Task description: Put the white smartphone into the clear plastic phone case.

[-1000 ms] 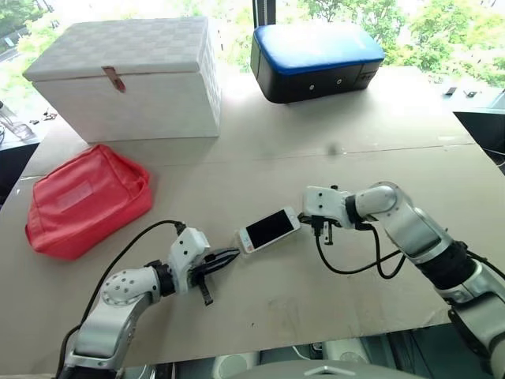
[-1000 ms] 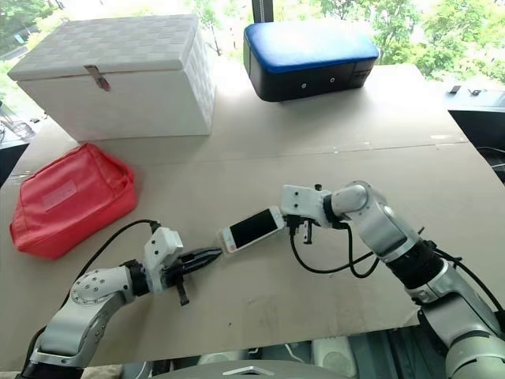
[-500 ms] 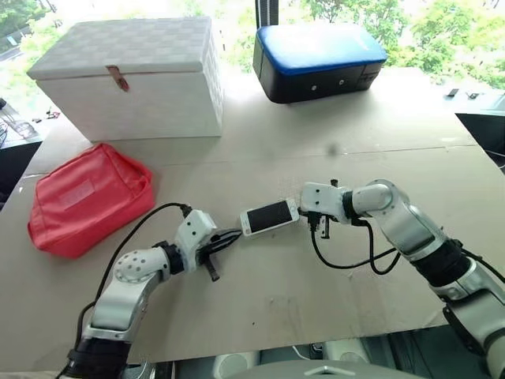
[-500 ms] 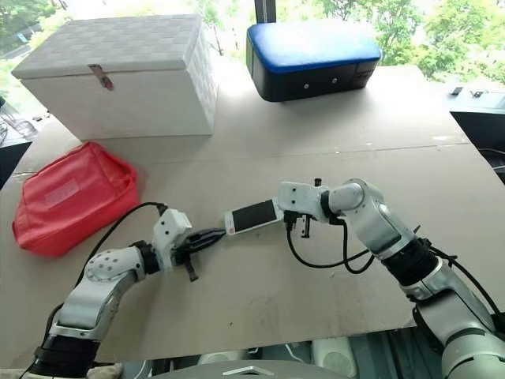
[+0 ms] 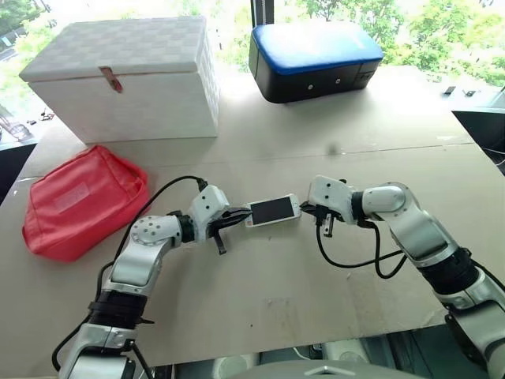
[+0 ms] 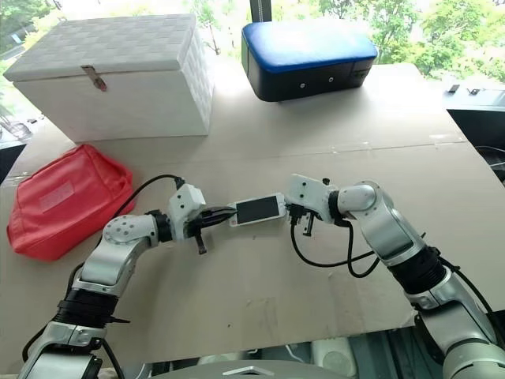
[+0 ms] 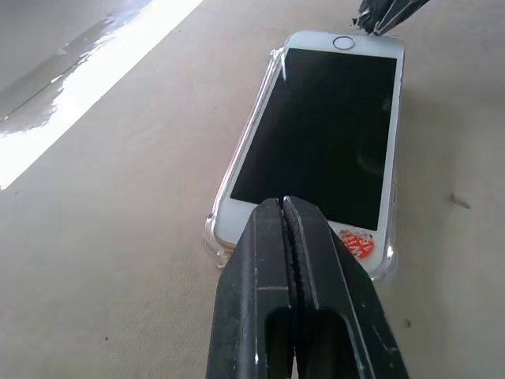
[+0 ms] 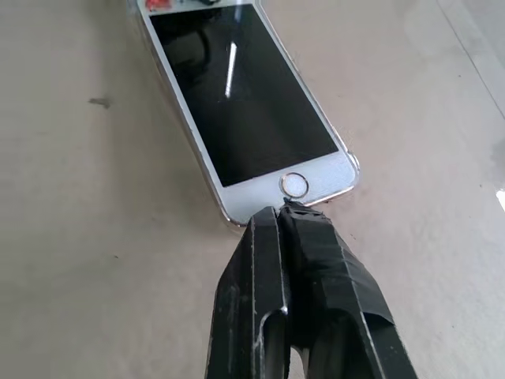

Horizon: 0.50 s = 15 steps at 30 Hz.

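Note:
The white smartphone [image 5: 272, 211] lies screen-up on the tan table, between my two grippers. The clear plastic phone case [image 7: 215, 234] shows as a thin transparent rim around the phone's edges and corners [image 8: 352, 166]. My left gripper [image 5: 245, 217] is shut, its tip [image 7: 286, 205] against the phone's end with the red sticker. My right gripper [image 5: 303, 209] is also shut, its tip [image 8: 278, 210] on the end with the round home button. Neither gripper holds anything.
A white woven box [image 5: 126, 75] stands at the back left. A blue-topped black case [image 5: 316, 59] stands at the back centre. A red pouch [image 5: 83, 201] lies left of my left arm. The table's front edge [image 5: 316, 335] runs close below.
My left gripper has advanced to the phone's left end. The phone has turned to lie more crosswise. My right gripper stays at the phone's other end.

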Motion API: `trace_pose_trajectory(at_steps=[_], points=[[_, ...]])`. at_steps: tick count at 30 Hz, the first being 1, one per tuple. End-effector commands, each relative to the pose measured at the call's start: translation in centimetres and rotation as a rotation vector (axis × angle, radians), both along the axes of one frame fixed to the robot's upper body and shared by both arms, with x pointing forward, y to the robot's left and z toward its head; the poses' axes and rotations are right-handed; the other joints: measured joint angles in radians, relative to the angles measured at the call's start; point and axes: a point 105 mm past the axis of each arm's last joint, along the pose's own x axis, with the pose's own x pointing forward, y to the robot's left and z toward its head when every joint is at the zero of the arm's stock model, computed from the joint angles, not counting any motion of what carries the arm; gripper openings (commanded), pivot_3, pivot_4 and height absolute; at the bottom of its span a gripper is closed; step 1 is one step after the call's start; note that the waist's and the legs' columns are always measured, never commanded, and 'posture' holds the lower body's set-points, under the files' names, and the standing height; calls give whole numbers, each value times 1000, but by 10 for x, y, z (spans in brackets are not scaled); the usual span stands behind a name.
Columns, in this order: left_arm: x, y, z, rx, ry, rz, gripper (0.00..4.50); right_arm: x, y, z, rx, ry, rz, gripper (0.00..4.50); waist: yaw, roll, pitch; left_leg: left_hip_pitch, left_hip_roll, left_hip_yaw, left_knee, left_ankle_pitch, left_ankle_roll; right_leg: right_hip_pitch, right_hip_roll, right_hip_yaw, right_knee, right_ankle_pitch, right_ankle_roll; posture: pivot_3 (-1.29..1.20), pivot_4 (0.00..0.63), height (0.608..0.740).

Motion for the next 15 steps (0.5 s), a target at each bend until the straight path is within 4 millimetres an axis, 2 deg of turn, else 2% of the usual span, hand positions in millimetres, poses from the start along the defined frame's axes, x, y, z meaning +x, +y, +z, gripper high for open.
trace_pose_trajectory(at_steps=[1,4,7,11,15], points=[[4,10,12,9,-47,25,25,-1,-2,11,22,-37,-15,0,1,0,0,0,0,0,0,0,0,0,0,0,0,0,0,0,150,740],[5,21,20,-41,-41,91,25,3,-13,11,9,-50,-60,0,2,0,0,0,0,0,1,0,0,0,0,0,0,0,0,0,150,740],[-3,31,28,-132,2,151,25,9,-23,11,6,-62,-104,0,1,0,0,0,0,0,1,0,0,0,-1,0,0,0,0,0,150,740],[-16,33,15,-140,103,197,25,22,-27,7,1,-86,-156,0,0,0,0,0,0,0,1,0,0,0,-1,0,0,0,0,0,150,740],[-13,23,4,-110,129,237,25,28,-19,-2,18,-77,-151,0,4,0,0,0,0,0,1,0,0,0,-1,0,0,0,0,0,150,740]])
